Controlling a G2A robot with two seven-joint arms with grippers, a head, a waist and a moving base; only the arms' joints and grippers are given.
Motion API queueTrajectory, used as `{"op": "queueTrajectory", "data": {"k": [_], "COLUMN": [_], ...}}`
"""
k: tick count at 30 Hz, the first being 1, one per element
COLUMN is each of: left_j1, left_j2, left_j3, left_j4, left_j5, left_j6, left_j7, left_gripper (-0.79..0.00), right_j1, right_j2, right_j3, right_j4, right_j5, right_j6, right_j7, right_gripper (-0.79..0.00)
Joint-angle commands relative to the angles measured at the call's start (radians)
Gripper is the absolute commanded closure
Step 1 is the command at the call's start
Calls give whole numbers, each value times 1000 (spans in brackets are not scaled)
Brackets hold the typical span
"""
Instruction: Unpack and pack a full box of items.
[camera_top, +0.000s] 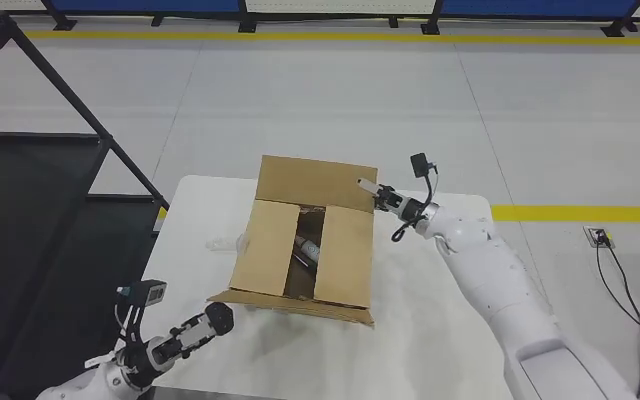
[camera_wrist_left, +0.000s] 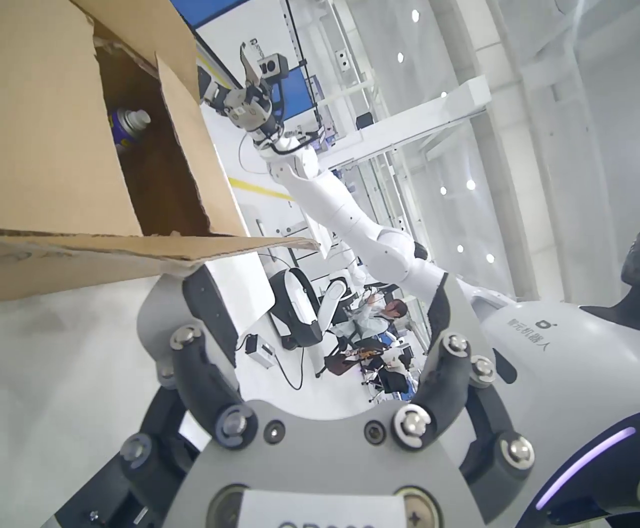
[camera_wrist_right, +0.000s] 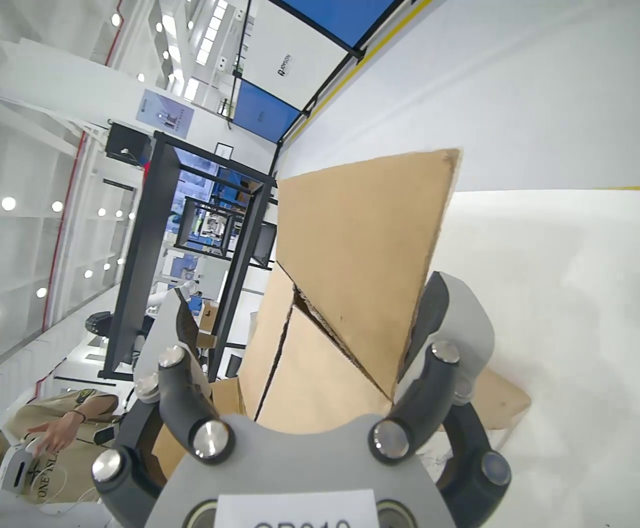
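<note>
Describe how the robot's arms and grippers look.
The left arm and right arm are white-shelled; a black cable loops at the right wrist. The left gripper and right gripper share grey plates, black links, silver screws, pale black-lined fingers.

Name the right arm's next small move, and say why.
Probably lower the open right pincer to the side flap beside it and swing that flap outward. Both side flaps lie folded over the box, leaving a narrow gap where a spray can shows, so little could be lifted out yet.
</note>
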Motion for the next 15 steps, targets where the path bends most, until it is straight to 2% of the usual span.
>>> {"op": "queueTrajectory", "data": {"k": [1,9,15], "left_j1": [-11,-48,-92], "left_j2": [0,-3,-7], "left_j3": [10,51,99], "left_j4": [-2,-12,-7], "left_j5": [-7,5,80], "left_j6": [13,50,67], "left_j7": [25,129,232], "left_gripper": [-785,-785,-785], "right_j1": [5,16,13], "right_j2": [0,12,30], "right_j3": [8,45,69], "right_j4": [11,17,-16], "right_j5": [24,95,124], "right_j6": [-23,-118,-160], "right_j7": [26,109,174], "right_gripper": [-785,-785,-785]}}
